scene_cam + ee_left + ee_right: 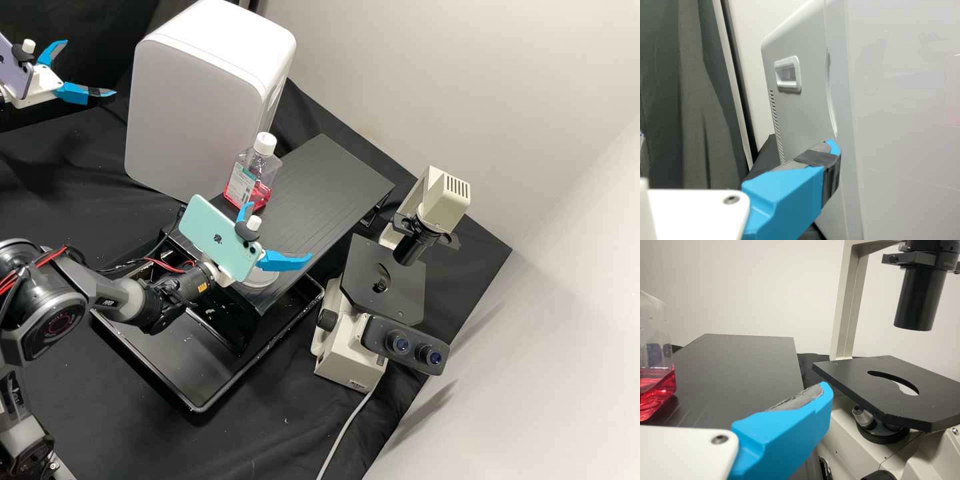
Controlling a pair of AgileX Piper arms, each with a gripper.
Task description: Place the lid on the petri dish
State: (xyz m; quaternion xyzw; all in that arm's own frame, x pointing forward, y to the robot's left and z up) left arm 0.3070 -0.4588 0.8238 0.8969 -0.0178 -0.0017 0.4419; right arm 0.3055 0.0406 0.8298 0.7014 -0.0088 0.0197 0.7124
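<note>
Lying half-hidden, a round, whitish petri dish (260, 281)

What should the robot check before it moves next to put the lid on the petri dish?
1. Right gripper empty: ok, fingers open, holding nothing.
2. Petri dish found: cannot tell. A round pale thing lies under that gripper at the black platform's near end, mostly hidden.
3. Lid found: cannot tell.
4. Culture flask safe: ok, upright and capped, standing behind the gripper.
5. Left gripper out of the way: ok, open, far off beside the white cabinet.
</note>
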